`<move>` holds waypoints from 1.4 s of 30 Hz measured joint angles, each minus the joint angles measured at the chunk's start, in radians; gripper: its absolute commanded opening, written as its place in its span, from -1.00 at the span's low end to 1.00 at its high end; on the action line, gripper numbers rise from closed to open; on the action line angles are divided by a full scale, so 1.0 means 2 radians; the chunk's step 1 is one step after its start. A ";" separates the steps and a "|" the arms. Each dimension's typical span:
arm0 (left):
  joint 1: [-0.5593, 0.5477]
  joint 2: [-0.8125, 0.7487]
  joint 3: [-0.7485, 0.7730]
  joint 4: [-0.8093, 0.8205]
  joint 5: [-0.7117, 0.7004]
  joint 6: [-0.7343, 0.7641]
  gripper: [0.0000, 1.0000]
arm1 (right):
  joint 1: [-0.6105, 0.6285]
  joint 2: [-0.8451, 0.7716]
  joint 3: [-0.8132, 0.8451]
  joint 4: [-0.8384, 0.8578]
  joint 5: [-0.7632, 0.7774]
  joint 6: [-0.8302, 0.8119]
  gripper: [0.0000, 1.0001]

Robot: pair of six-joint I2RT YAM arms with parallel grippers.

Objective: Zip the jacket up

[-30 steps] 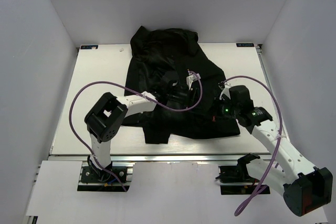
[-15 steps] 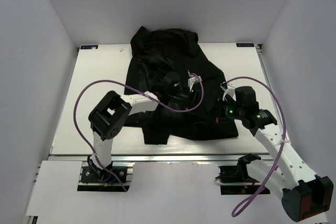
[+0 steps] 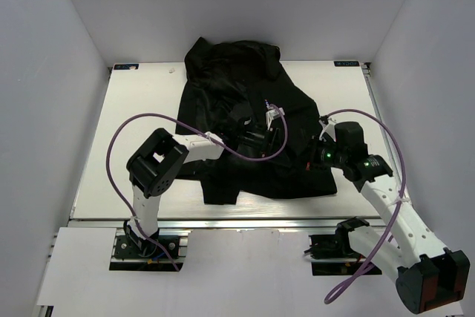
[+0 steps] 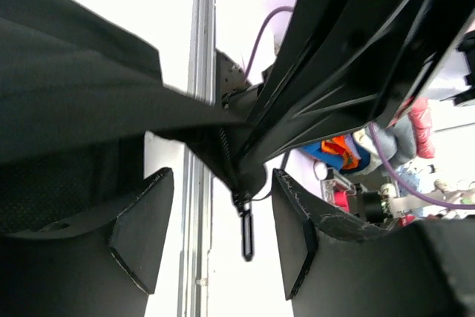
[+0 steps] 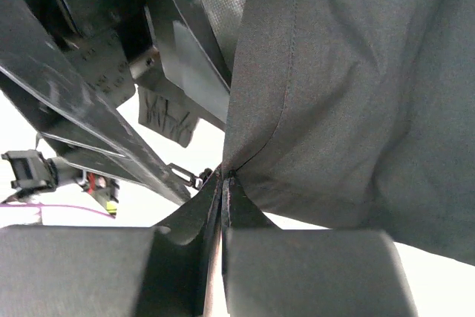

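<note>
Jacket [image 3: 237,87] in right end effector [image 5: 223,187] grip

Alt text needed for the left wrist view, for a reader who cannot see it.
A small black zipper pull dangles in the gap between the two fingers of the open left gripper, touching neither. Above it, black jacket fabric stretches in taut folds that converge at the zipper, with a purple cable against a bright background behind.

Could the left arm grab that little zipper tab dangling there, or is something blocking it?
Probably yes. The tab hangs freely in the open gap of the left pincer, with nothing between it and the fingers. The right pincer is clamped on the jacket.
</note>
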 measured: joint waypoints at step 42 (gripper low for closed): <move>-0.010 -0.001 0.015 0.009 0.014 -0.013 -1.00 | -0.008 -0.051 -0.024 0.044 0.029 0.057 -1.00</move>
